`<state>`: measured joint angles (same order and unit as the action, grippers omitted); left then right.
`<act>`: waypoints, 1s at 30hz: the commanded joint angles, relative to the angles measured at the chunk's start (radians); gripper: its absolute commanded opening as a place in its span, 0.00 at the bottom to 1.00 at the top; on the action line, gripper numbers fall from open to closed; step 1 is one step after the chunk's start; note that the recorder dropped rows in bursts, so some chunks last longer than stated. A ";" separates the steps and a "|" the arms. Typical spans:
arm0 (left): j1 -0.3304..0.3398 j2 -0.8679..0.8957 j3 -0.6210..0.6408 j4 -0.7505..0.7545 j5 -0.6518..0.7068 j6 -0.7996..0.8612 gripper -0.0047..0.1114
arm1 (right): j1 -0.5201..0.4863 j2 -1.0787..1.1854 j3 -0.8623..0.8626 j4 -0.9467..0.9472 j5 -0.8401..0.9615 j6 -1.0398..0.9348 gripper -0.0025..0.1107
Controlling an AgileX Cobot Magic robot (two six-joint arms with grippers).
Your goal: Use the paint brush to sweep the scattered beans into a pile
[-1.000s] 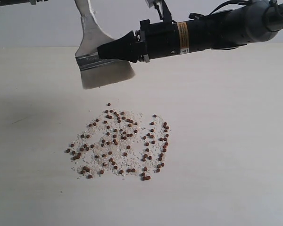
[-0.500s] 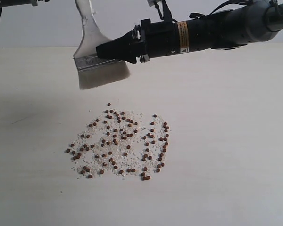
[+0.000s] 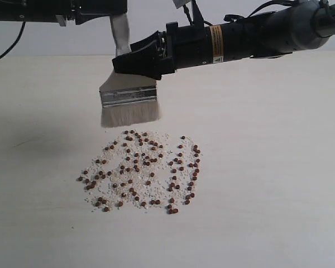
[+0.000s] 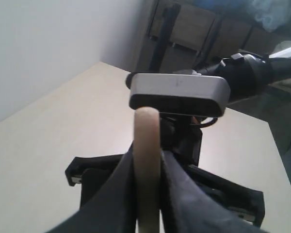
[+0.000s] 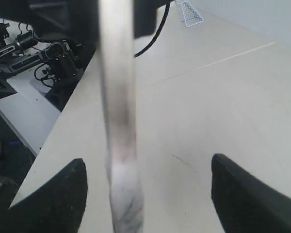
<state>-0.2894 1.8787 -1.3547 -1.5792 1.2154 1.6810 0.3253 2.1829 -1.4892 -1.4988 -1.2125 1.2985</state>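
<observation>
The paint brush (image 3: 128, 96) hangs upright, its off-white bristles (image 3: 129, 116) well above the table at the far edge of the beans (image 3: 142, 170). The reddish-brown beans and whitish grains lie spread in a loose flat patch, not heaped. My left gripper (image 3: 118, 14) comes in from the top left and is shut on the pale wooden handle (image 4: 146, 141). My right gripper (image 3: 135, 58) reaches across above the ferrule and is open. In the right wrist view its fingers (image 5: 233, 194) stand wide apart, with the brush (image 5: 117, 97) edge-on between them and untouched.
The pale table (image 3: 268, 167) spreads bare on all sides of the bean patch. Its edge (image 5: 53, 141) shows in the right wrist view, with machinery (image 5: 48, 53) beyond it. The right arm's camera housing (image 4: 178, 94) sits close in front of my left gripper.
The brush has swung from tilted to upright and dropped toward the beans' far edge. The left arm has come into the exterior view at the top. The beans have not moved.
</observation>
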 commanded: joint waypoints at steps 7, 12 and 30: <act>-0.030 -0.002 0.001 0.026 0.006 -0.006 0.04 | 0.002 -0.054 -0.008 -0.002 -0.009 0.015 0.51; -0.030 -0.002 0.001 0.024 0.006 0.016 0.04 | 0.002 -0.054 -0.008 0.031 -0.009 0.048 0.47; -0.030 0.001 0.001 0.013 0.006 0.036 0.04 | 0.002 -0.054 -0.008 0.049 -0.009 0.058 0.22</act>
<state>-0.3173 1.8787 -1.3547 -1.5412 1.2091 1.7162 0.3253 2.1370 -1.4892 -1.4664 -1.2274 1.3550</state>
